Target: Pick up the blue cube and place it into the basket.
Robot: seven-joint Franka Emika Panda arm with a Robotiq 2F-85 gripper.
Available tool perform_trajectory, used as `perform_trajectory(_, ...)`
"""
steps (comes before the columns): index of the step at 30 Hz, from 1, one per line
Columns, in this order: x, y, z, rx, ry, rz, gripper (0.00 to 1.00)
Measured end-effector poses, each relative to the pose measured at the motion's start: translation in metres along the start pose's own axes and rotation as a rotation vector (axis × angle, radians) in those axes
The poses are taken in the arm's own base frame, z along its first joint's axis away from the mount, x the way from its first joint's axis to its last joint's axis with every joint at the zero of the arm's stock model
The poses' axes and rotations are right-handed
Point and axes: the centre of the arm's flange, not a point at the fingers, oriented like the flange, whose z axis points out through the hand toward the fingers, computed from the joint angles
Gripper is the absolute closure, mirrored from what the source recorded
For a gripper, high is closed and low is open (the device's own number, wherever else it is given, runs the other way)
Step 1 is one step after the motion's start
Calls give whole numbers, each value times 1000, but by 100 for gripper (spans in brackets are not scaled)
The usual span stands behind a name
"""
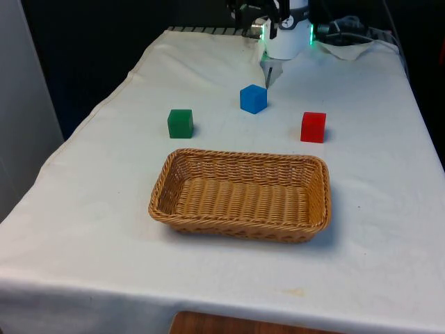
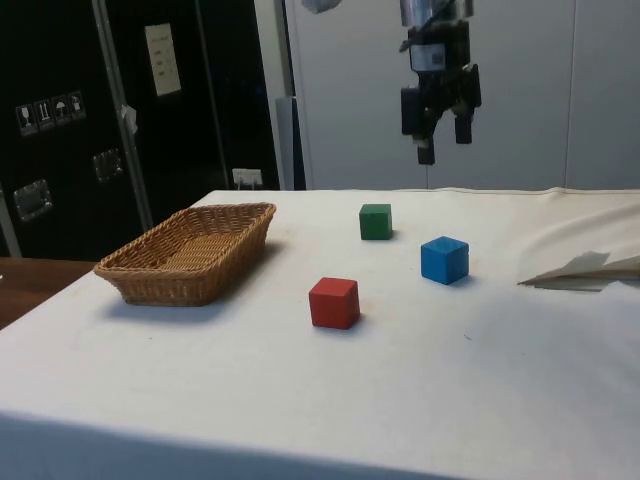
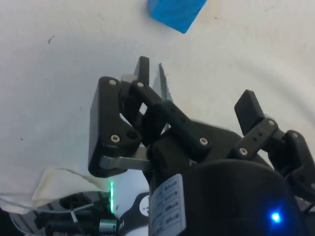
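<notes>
- Blue cube point(image 1: 253, 98) sits on the white-clothed tabletop point(image 1: 375, 209), between the green cube point(image 1: 180, 123) and the red cube point(image 1: 313, 126) and a little farther from the basket than either; it touches neither.
- Wicker basket point(image 1: 240, 195) stands nearer the front camera, well apart from all three cubes, with nothing inside it.
- Gripper point(image 2: 441, 142) hangs high above the tabletop in the side view, pointing downward, its fingers point(image 3: 248, 105) spread apart and holding nothing.
- Seen from the wrist, the blue cube lies beyond the fingertips, not between them.
</notes>
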Motion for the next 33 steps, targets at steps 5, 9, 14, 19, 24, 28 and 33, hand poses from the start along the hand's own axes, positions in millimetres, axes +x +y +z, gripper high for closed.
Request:
perform_trajectory(5, 0, -2, 8, 5, 8, 5, 0)
perform_trajectory(9, -2, -4, 18, 15, 25, 4, 0)
perform_trajectory(14, -3, -6, 25, 19, 34, -3, 0)
perform_trajectory(19, -3, -8, 36, 18, 39, -22, 0)
perform_trajectory(24, -5, -12, 45, 18, 43, -41, 0)
perform_trajectory(28, -5, -13, 51, 18, 42, -46, 0)
perform_trajectory(33, -5, -14, 60, 16, 35, -43, 0)
